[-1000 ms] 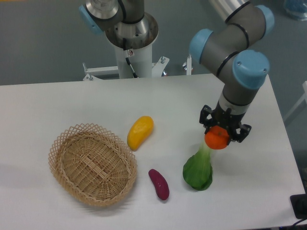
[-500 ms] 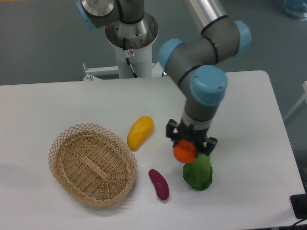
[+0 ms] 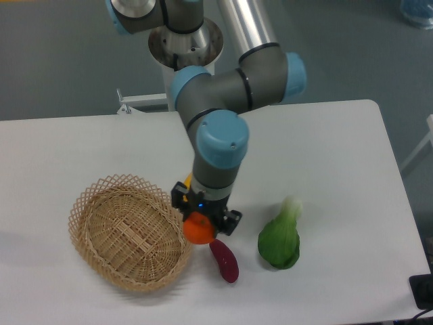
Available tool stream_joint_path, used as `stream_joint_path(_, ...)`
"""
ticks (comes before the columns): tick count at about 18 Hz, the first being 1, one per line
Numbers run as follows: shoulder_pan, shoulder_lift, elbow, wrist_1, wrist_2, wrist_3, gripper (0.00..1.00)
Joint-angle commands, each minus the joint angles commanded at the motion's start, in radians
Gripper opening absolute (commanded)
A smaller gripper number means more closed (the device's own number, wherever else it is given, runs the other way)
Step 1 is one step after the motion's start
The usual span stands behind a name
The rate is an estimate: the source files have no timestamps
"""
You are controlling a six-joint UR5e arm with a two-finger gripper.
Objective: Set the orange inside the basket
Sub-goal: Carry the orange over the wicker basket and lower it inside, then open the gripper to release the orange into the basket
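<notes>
My gripper [image 3: 200, 223] is shut on the orange [image 3: 198, 230], a small round bright-orange fruit held in the air. It hangs just beside the right rim of the basket [image 3: 101, 203], a shallow oval of tan wicker at the left of the table. The basket holds nothing that I can see.
A purple eggplant-like piece [image 3: 224, 260] lies just right of and below the orange. A green leafy vegetable [image 3: 280, 238] lies further right. The arm hides most of a yellow fruit [image 3: 189, 180] behind the gripper. The robot's base stands at the table's back edge.
The arm has swung left across the table, carrying the orange from above the green vegetable to the basket's right rim. The yellow fruit is now mostly covered by the arm.
</notes>
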Motion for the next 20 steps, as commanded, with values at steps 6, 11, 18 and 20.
stream_joint_path(6,-0.11,-0.051,-0.003,-0.002,0.006,-0.071,0.74)
stream_joint_path(11,-0.149,-0.067,-0.043,0.003,0.011,-0.075,1.0)
stream_joint_path(18,-0.137,-0.042,-0.032,0.038,0.011,-0.083,1.0)
stream_joint_path(20,-0.077,-0.019,-0.031,0.04,0.012,-0.083,1.0)
